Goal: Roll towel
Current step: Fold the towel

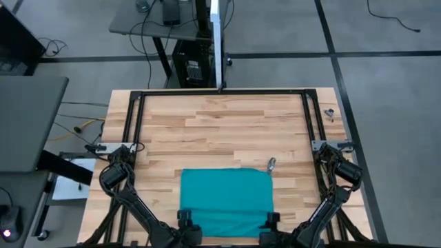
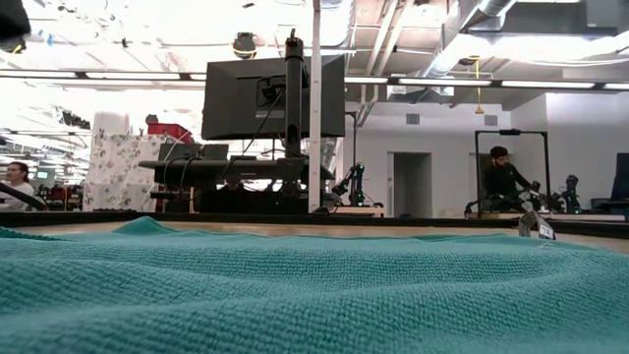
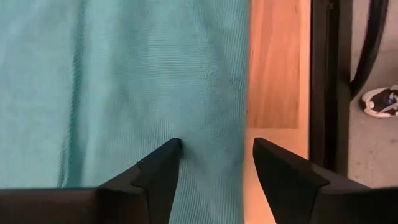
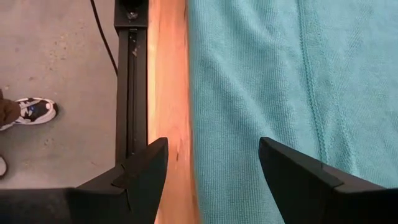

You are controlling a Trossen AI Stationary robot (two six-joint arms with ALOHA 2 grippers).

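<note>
Towel (image 1: pixel 226 200) near edge visible near bottom of frame, left hand (image 3: pixel 214 155) and right hand (image 4: pixel 211 158) both spread, empty.

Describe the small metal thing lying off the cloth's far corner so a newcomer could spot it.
Start at the wooden butcher-block table and find the flat teal cloth towel at its near edge. Just beyond the towel's far right corner lies a small shiny grey metal object, its near end touching the fabric. It is the only loose item on the bare wood there; what it is cannot be told.

Robotics lab: other robot arms (image 2: pixel 352 185), monitor (image 2: pixel 273 96)
</note>
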